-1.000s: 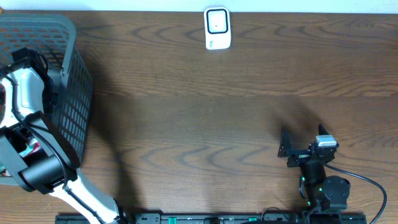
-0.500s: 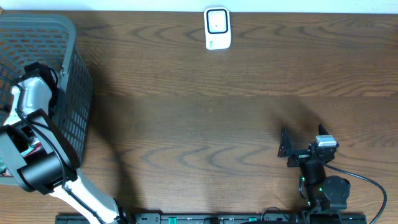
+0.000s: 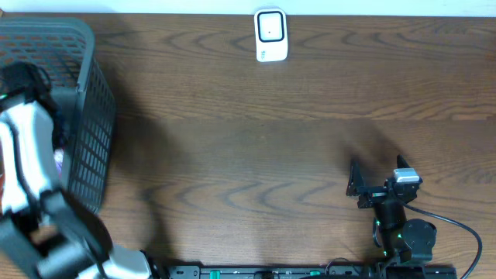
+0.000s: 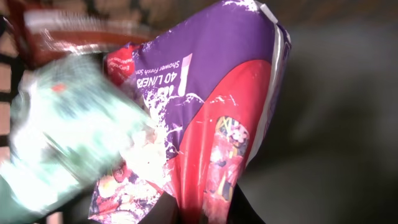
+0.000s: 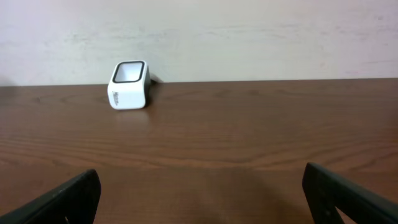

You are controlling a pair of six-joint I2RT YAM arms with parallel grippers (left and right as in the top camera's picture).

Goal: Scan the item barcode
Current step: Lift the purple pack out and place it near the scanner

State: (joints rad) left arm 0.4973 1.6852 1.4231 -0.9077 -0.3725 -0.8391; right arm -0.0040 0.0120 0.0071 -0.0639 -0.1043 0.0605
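Plastic filled the left wrist view: the left fingers (image 4: 166, 214) were closed on the lower edge of a purple packet (image 4: 205, 112), which had a red panel and white lettering and sat close before the lens. Just behind it on the left lay a blurred pale green packet (image 4: 62, 137), and above that a red-brown packet (image 4: 62, 25). Both were inside the grey basket (image 3: 85, 101). From overhead, the left arm reached into this basket at the left end of the desk (image 3: 232, 155), and only a sliver of purple showed beside the arm. Whether the purple packet had cleared the other packets could not be told.

At the near right of the desk, well apart from the basket, the right fingers (image 5: 62, 202) were spread wide with nothing between them, well above the wood.

Farthest off, the white scanner (image 3: 270, 35) with its dark-rimmed window stood alone at the far edge of the desk, against the pale wall (image 5: 249, 37).
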